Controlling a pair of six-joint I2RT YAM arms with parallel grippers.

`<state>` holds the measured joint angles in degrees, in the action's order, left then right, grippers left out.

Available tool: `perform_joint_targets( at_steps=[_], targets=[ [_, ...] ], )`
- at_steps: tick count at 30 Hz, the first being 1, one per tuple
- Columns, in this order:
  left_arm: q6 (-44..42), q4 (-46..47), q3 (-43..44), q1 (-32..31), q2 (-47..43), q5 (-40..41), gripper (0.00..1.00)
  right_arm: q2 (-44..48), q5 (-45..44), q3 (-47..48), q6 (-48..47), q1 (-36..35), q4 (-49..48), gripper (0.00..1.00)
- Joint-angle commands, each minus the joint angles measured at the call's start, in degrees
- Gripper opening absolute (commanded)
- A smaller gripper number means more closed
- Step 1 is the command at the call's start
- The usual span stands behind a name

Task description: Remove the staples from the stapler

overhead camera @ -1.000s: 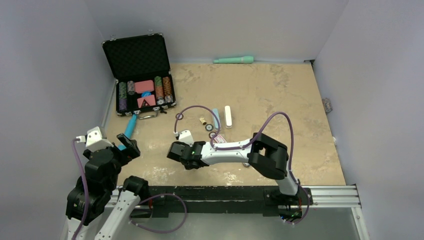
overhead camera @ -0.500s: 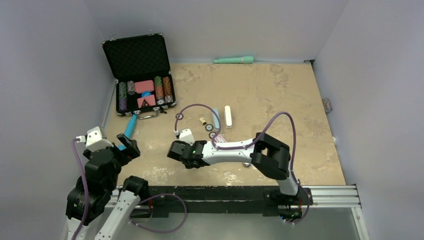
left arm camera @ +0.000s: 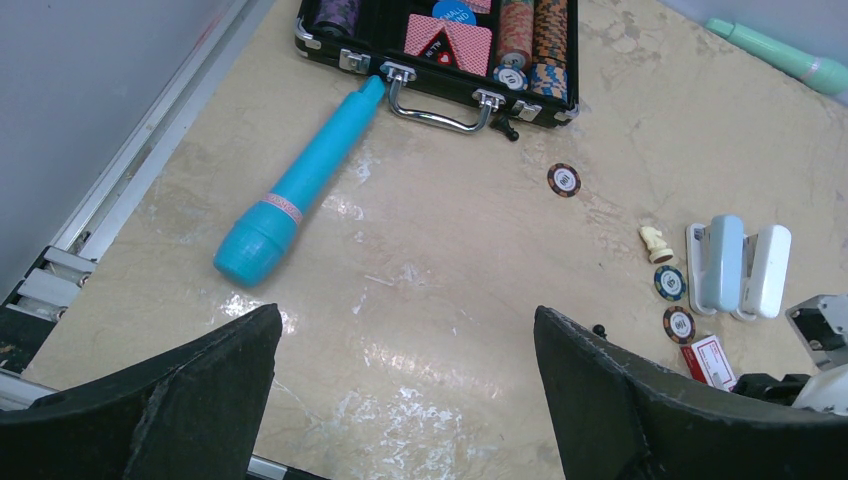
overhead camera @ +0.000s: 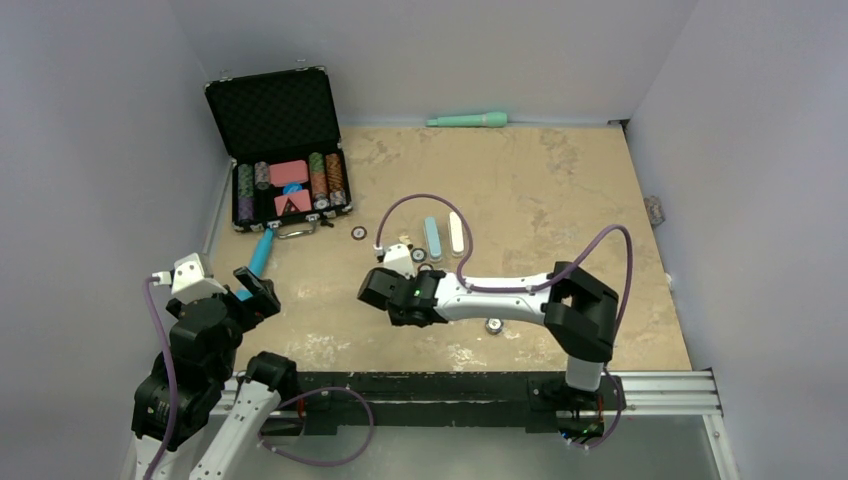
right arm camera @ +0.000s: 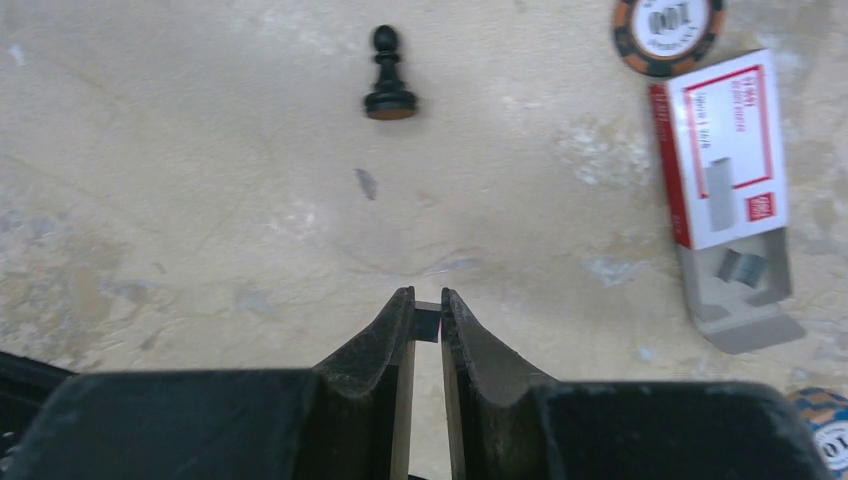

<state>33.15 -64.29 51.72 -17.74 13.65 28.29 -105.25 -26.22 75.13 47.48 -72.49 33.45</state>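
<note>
Two staplers lie side by side on the table, one light blue and one white; the left wrist view shows them at the right (left arm camera: 722,262). My right gripper (right arm camera: 427,305) is shut on a short dark strip of staples (right arm camera: 427,322) pinched between its fingertips, just above the bare table. In the top view that gripper (overhead camera: 375,292) sits in front and to the left of the staplers. A red and white staple box (right arm camera: 725,150) with its grey tray slid out lies to the right. My left gripper (left arm camera: 405,320) is open and holds nothing.
An open black case (overhead camera: 275,150) of poker chips and cards stands at the back left, with a blue cylinder (left arm camera: 300,185) by its handle. A green cylinder (overhead camera: 467,120) lies by the back wall. A black pawn (right arm camera: 388,75), a pale chess piece (left arm camera: 653,243) and loose chips (right arm camera: 668,25) surround the staplers.
My right arm has swung to the right and a little toward the staplers, its cable moving with it and uncovering a chip. The left arm has not moved.
</note>
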Motion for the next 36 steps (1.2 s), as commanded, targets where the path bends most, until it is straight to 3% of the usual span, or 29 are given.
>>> perform_joint_targets(
  at_steps=[1,14,36],
  targets=[
    [-1.70,1.90,-0.27,0.16,0.60,-0.08,1.00,5.74,-2.90,-3.62,0.77,2.98,0.74,0.17],
    [-1.77,1.97,-0.22,0.16,0.68,-0.08,1.00,14.21,-5.20,-13.64,-1.74,13.16,-0.47,0.18],
    [-1.81,1.98,-0.26,0.16,0.80,0.07,1.00,10.76,-4.70,-19.03,-3.17,16.25,-5.69,0.19]
  ],
)
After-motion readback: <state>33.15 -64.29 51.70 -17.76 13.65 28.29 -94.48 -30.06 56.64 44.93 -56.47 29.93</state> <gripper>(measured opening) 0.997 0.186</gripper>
